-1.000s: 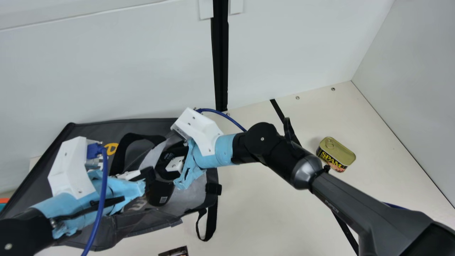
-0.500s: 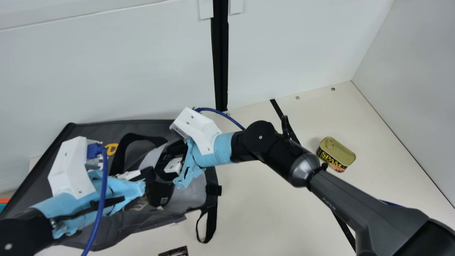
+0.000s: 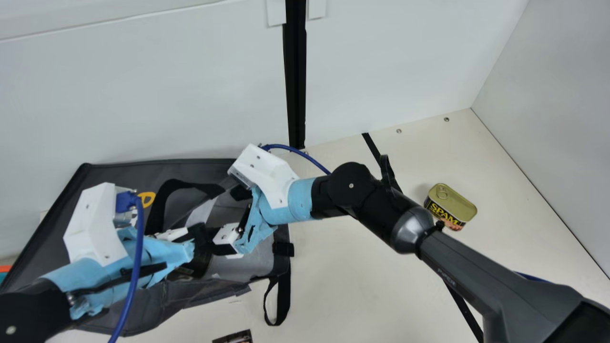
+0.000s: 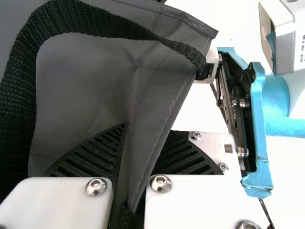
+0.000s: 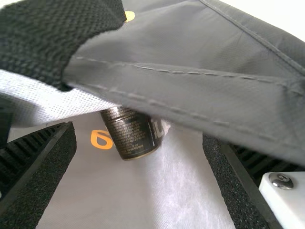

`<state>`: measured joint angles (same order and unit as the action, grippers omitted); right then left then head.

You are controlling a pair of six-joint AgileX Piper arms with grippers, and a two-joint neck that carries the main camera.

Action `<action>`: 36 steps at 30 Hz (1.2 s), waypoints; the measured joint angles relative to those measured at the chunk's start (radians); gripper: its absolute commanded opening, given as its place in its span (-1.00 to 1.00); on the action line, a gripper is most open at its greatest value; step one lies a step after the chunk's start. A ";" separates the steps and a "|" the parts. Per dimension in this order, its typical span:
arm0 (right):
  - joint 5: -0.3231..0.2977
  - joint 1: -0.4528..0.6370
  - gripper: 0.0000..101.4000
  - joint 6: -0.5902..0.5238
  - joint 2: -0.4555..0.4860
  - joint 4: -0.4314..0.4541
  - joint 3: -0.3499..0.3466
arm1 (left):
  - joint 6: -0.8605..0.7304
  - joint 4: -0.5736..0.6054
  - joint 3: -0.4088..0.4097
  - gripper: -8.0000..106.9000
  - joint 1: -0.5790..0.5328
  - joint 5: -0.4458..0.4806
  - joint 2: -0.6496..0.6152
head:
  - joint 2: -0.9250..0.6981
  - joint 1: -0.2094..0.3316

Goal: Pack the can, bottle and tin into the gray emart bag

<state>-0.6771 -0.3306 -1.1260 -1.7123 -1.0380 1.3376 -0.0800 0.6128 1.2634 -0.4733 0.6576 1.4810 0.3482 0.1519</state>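
Cream counter (image 3: 357,271) in main view has the tin (image 3: 450,207) right of the bag (image 3: 190,166), left gripper (image 3: 205,240) and right gripper (image 3: 229,216) at the bag, left wrist view's fingers (image 4: 97,152) pinch its fabric, right wrist view's spread wide, gripping nothing, dark can (image 5: 131,133) inside.

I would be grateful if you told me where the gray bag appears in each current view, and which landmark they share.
Main view: gray bag at lower left.
Left wrist view: bag from upper left to lower centre.
Right wrist view: bag across most of the picture.
Shared landmark: black webbing, though whether it is one strap throughout, I cannot tell.
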 measured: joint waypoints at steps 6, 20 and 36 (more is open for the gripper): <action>-0.004 0.010 0.79 0.001 0.035 0.004 -0.026 | 0.000 0.000 0.000 -0.68 0.000 0.000 0.000 | -0.002 -0.002; -0.033 0.070 0.79 0.000 0.138 0.013 -0.097 | 0.000 0.000 0.000 -0.68 0.000 0.000 0.000 | 0.000 0.000; -0.080 0.144 0.79 0.017 0.257 0.039 -0.153 | 0.000 0.000 0.000 -0.68 0.000 0.000 0.000 | -0.002 0.000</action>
<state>-0.7570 -0.1861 -1.1094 -1.4552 -0.9992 1.1841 -0.0800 0.6128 1.2634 -0.4733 0.6576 1.4810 0.3467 0.1519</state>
